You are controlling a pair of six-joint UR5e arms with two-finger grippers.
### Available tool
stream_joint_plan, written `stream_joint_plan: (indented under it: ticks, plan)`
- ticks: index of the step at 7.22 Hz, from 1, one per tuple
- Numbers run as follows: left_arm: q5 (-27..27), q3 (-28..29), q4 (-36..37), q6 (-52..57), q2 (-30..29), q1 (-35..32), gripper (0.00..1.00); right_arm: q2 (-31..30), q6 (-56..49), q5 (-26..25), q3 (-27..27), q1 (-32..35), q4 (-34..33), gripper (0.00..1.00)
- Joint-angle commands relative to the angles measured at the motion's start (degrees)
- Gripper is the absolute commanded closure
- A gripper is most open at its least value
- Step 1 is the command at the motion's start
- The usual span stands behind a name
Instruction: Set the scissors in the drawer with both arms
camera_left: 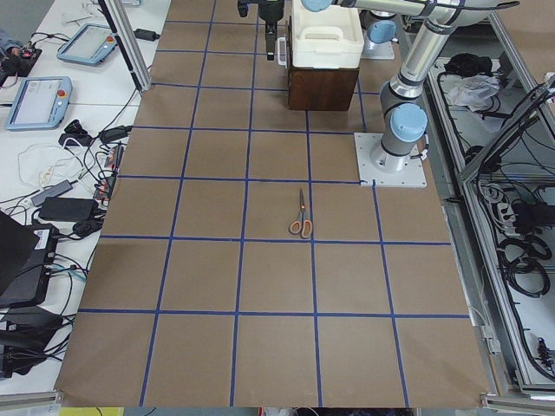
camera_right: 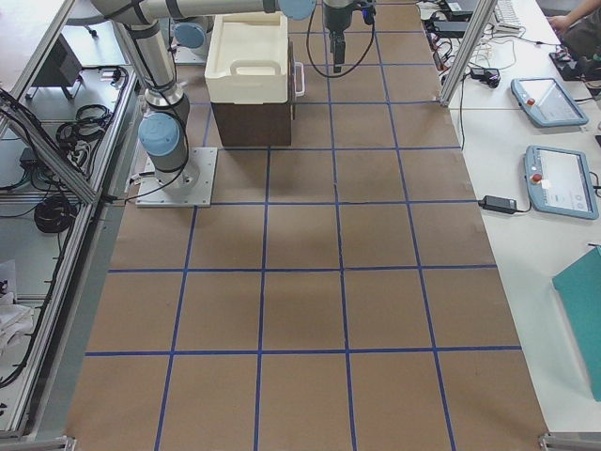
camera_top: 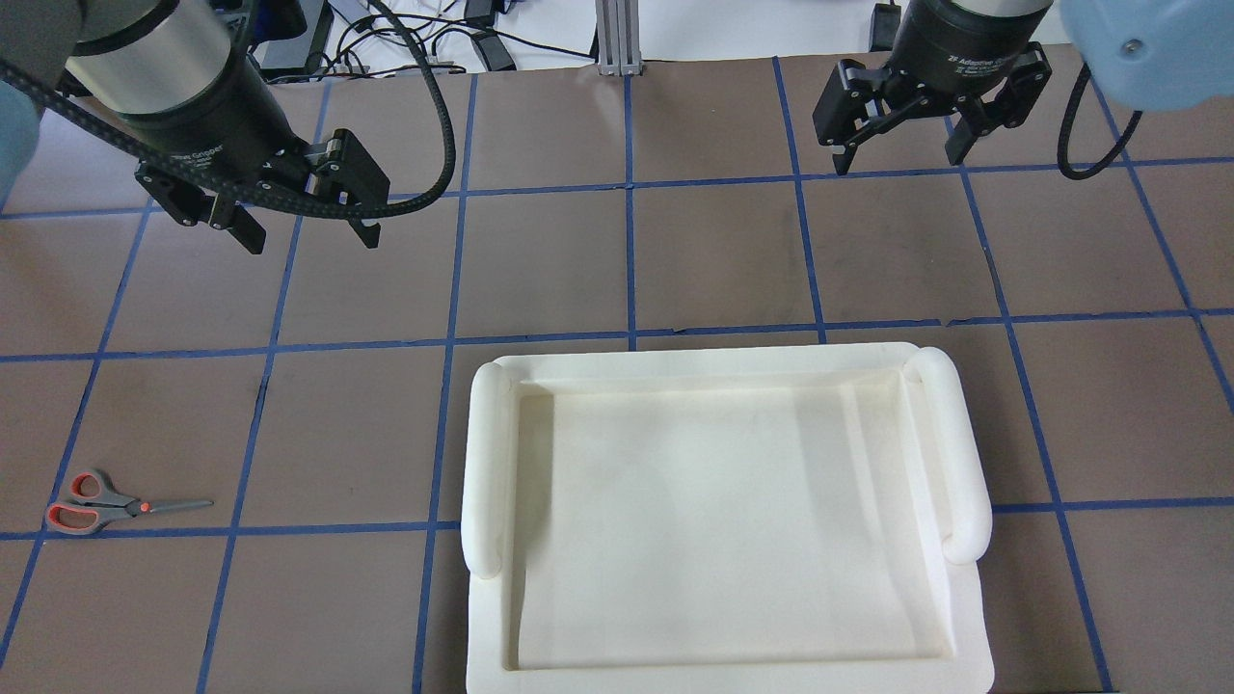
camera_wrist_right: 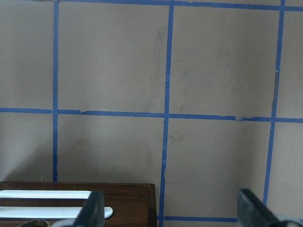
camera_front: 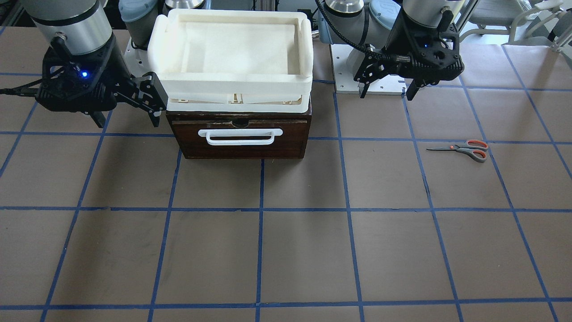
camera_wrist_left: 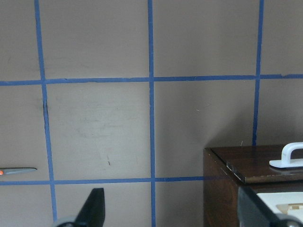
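Note:
The scissors [camera_front: 464, 149] lie flat on the brown table on my left side, also seen from overhead [camera_top: 106, 504] and in the exterior left view [camera_left: 301, 217]. Only their blade tip [camera_wrist_left: 16, 170] shows in the left wrist view. The dark brown drawer [camera_front: 243, 134] is shut, its white loop handle [camera_front: 240, 136] facing away from me. My left gripper [camera_front: 387, 91] [camera_top: 310, 236] hangs open and empty above the table, beside the drawer and well clear of the scissors. My right gripper [camera_front: 126, 120] [camera_top: 900, 159] hangs open and empty on the drawer's other side.
A cream-white plastic bin [camera_top: 723, 520] sits on top of the drawer box and hides it from overhead. The left arm's base plate [camera_left: 390, 160] stands near the scissors. Tablets and cables lie on the side benches [camera_right: 559, 178].

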Motion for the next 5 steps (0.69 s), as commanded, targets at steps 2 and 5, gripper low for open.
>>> stream_joint_plan:
  ticks: [2,5]
  plan:
    - [0.1,0.0,-0.2,0.0,0.1,0.0,0.0,0.0,0.0,0.0,0.0,0.0,0.3,0.0]
    - [0.3,-1.0,0.1,16.0,0.5,2.6,0.0,0.0,0.0,0.0,0.0,0.1,0.8,0.0]
